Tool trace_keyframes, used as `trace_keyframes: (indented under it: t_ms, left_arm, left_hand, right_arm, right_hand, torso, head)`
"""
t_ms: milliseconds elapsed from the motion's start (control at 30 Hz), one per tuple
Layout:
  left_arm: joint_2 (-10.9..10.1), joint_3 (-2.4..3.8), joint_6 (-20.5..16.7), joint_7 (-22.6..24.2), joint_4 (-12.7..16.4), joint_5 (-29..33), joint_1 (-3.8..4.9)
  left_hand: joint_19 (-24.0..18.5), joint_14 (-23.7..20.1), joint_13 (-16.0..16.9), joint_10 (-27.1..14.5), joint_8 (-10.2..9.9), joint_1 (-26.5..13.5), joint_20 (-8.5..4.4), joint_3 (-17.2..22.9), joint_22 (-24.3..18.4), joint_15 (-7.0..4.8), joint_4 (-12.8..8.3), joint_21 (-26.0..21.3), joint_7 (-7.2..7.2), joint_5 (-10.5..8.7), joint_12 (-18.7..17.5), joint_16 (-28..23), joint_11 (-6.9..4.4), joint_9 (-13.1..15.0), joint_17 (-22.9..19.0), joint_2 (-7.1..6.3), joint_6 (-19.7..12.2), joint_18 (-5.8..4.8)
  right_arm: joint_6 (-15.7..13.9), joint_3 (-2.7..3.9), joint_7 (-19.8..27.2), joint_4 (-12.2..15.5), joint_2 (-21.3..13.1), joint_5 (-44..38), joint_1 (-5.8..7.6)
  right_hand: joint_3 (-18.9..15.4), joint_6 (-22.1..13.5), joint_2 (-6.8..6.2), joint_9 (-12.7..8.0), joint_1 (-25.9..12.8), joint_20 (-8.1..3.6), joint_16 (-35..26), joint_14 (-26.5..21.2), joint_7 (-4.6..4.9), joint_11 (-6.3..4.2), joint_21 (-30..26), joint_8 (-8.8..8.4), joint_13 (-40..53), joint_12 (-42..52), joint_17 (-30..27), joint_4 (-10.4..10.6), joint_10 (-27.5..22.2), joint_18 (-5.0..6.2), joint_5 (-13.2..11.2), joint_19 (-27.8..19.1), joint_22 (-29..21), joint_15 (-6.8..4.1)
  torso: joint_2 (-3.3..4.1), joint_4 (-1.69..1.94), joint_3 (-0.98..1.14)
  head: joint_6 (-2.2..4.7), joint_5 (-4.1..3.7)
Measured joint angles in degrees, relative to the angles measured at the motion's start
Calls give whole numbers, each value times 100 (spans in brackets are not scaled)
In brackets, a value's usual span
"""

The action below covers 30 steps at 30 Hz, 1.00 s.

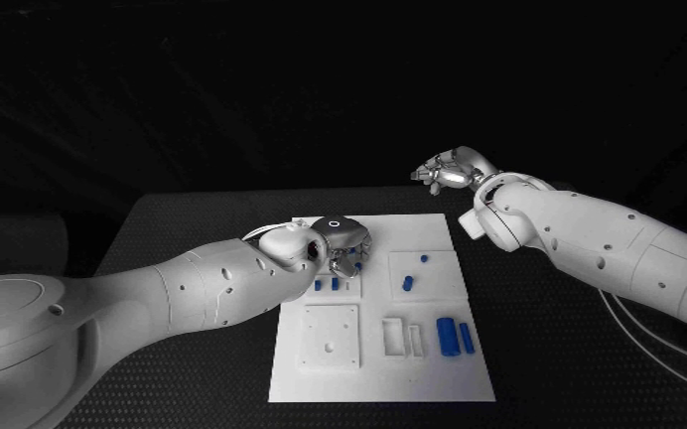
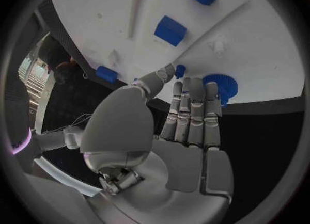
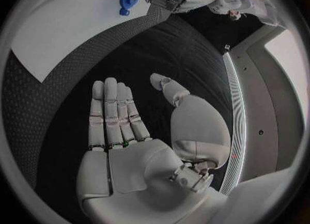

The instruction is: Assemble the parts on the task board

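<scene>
In the head view, the task board is lying flat on the black table. The left hand is hovering over the board's far left part, fingers pointing down; whether they are pinching anything cannot be told here. Just beneath those fingers two small blue pegs are sitting side by side. Beside them a short blue pin is lying tilted, and a tiny blue piece is sitting beyond it. Two blue cylinders are lying parallel at the board's right edge, long axes running near to far. The right hand is hanging off the board, beyond its far right corner, fingers loose and holding nothing.

In the left wrist view, the left hand's fingers are lying straight and together, with the thumb apart and a small blue piece between their tips. A blue gear is lying flat just past the fingertips, near the board's edge. Two blue blocks are sitting farther out.

In the right wrist view, the right hand is spreading flat past the table's edge, released.
</scene>
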Motion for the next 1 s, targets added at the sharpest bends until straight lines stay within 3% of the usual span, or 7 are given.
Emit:
trace_keyframes:
  t_ms: [267,500,567,667,1000]
  left_arm:
    - [15,1,43,-36,-76,-23,-3]
    - [72,4,76,-49,-131,-28,-29]
    - [93,9,77,-50,-160,-29,-33]
    - [120,17,73,-50,-201,-30,-41]
    - [171,36,49,-61,-244,-34,-70]
  left_hand:
    - [42,60,0,84,0,22,-40,0,-1,-20,0,63,21,23,-27,52,14,13,25,23,21,-12]
    - [82,91,1,171,0,66,-40,0,2,-51,-1,90,-16,55,-27,96,-13,25,42,114,64,-16]
    - [82,92,8,258,0,76,-40,16,4,-51,15,90,-21,77,-27,96,-33,35,49,199,123,2]
    - [82,111,12,270,0,82,-40,16,3,-71,15,90,-21,77,-27,118,-39,36,49,204,123,43]
    - [135,131,27,306,0,59,-50,3,3,-90,28,113,-21,77,-9,141,-62,35,57,227,123,43]
  right_arm:
    - [0,0,0,-7,7,0,0]
    - [1,0,0,-10,19,0,0]
    - [2,0,0,-10,19,0,0]
    - [2,0,0,-9,19,0,0]
    - [2,0,1,-21,36,0,0]
  right_hand:
    - [0,1,0,0,0,0,0,0,-1,0,0,0,-5,0,-5,0,0,0,0,0,3,0]
    - [0,3,0,0,0,0,0,0,-3,0,0,0,-4,0,-5,0,0,0,0,0,4,0]
    - [0,5,0,0,0,0,0,0,-5,0,0,0,-4,0,-5,0,0,0,0,0,4,0]
    - [0,6,0,0,0,0,0,0,-6,0,0,0,-4,0,-5,0,0,0,0,0,4,0]
    - [0,7,0,-4,0,0,0,0,-7,0,0,0,-9,0,-5,0,0,0,0,0,4,0]
  torso:
    - [-3,2,-2]
    - [-4,2,-2]
    - [-4,2,-2]
    - [-4,-2,-2]
    - [-1,-4,5]
  head:
    - [-8,1]
    - [-10,0]
    - [-10,2]
    - [-12,2]
    - [-25,-5]
